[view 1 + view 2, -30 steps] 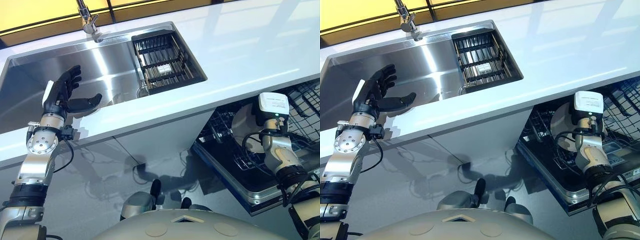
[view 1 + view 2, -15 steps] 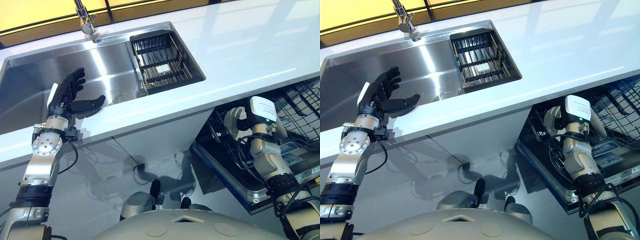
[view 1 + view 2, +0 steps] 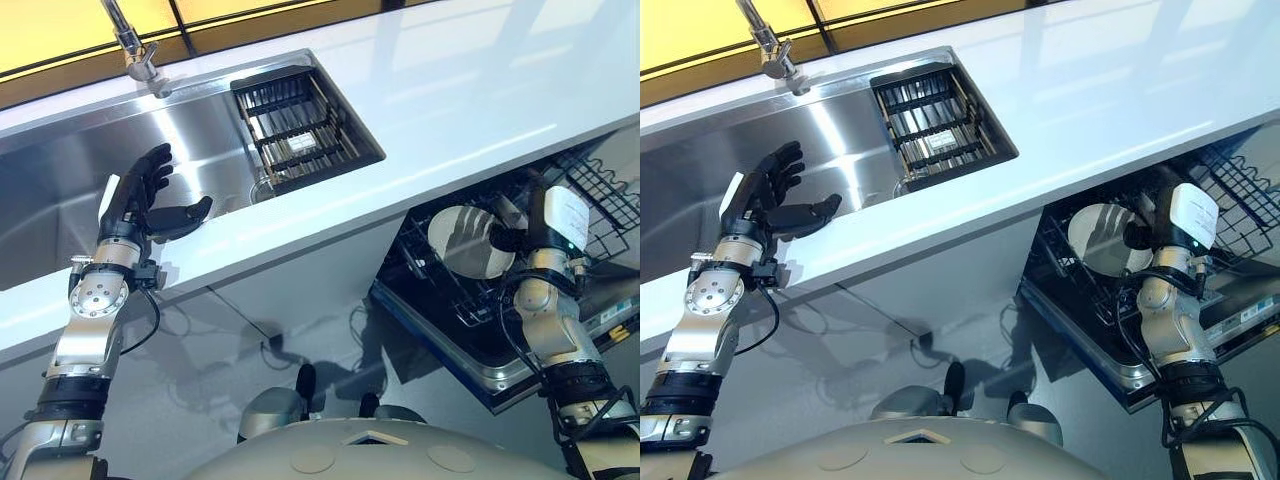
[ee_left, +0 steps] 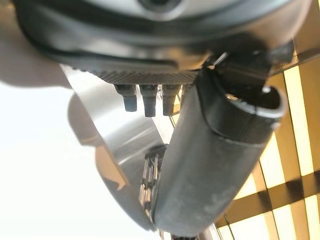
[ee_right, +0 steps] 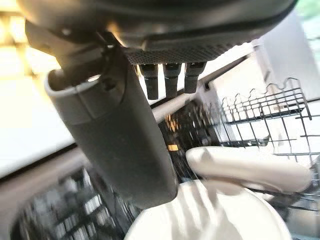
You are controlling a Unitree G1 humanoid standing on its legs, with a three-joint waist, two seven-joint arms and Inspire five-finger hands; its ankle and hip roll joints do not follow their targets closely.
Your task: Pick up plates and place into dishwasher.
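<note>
A white plate point(image 3: 462, 240) lies nearly flat in the lower dishwasher rack point(image 3: 425, 290), under the counter at the right. My right hand point(image 3: 507, 236) is at the plate's right rim, fingers straight. In the right wrist view the plate point(image 5: 210, 215) sits just past the dark thumb point(image 5: 120, 145), and I cannot tell whether they touch; the hand is open. My left hand point(image 3: 150, 200) hovers open over the sink's front edge, holding nothing; the left wrist view shows its thumb point(image 4: 210, 160) extended.
A steel sink point(image 3: 60, 190) with a dark wire basket point(image 3: 300, 125) and a faucet point(image 3: 135, 50) is set in the white counter point(image 3: 450, 100). The upper dishwasher rack point(image 3: 605, 190) juts out at the right, above the open door point(image 3: 480, 375).
The camera has shifted. My right hand has drawn to the plate's right side, so the plate's face now shows. The left hand has hardly moved.
</note>
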